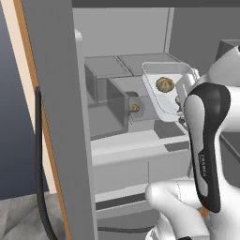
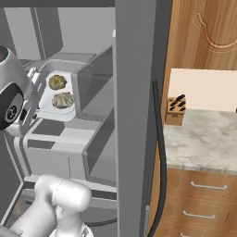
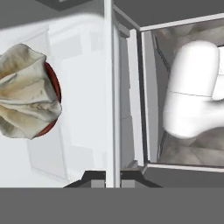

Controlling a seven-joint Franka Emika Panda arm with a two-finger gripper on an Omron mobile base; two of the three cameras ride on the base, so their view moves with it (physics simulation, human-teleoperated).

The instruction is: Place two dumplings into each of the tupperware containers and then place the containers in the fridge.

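My gripper (image 3: 113, 177) is shut on the thin wall of a whitish tupperware container (image 1: 154, 101), held level inside the open fridge (image 1: 122, 140) over a pale shelf. Two tan dumplings (image 2: 57, 82) (image 2: 62, 99) lie in it. One dumpling (image 3: 26, 92) looms large at the left of the hand view. In the left base view my forearm covers the container's right end and one dumpling (image 1: 165, 84) shows. A second, greyer tupperware container (image 1: 112, 101) stands on the shelf just left of the held one, with a dumpling (image 1: 134, 108) inside.
The open fridge door (image 1: 56, 117) stands close on the left, with a long black handle running down it. Right of the fridge is a marble counter (image 2: 199, 139) with a knife block (image 2: 176, 110), and wooden drawers (image 2: 203, 203) below it.
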